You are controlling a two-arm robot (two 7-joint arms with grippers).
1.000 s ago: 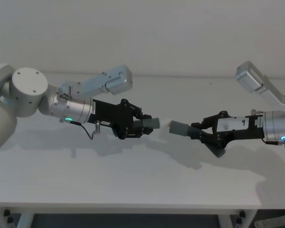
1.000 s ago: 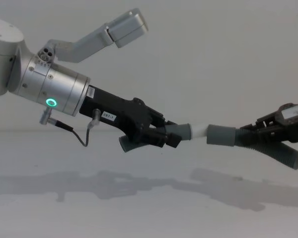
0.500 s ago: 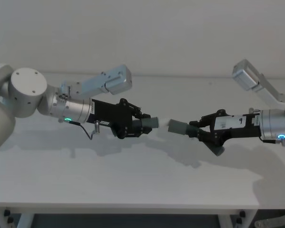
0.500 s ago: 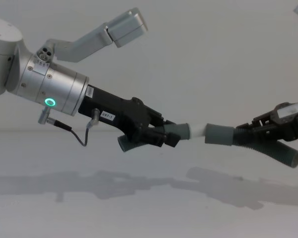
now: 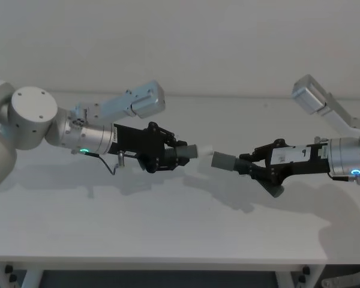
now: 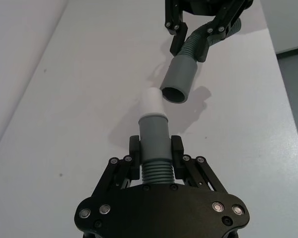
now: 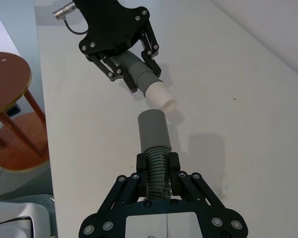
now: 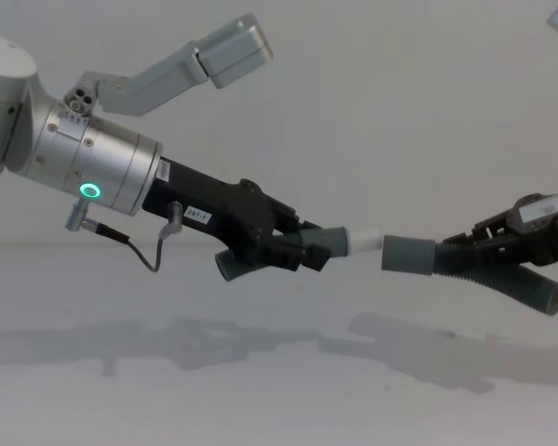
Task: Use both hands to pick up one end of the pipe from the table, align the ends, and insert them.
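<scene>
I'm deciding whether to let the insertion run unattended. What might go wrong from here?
The white tip sits beside the grey cuff mouth, not centred, so pushing now may catch the rim. Both pipe pieces hang above the table, gripped on ribbed sections by the left gripper and right gripper; these may flex.
</scene>
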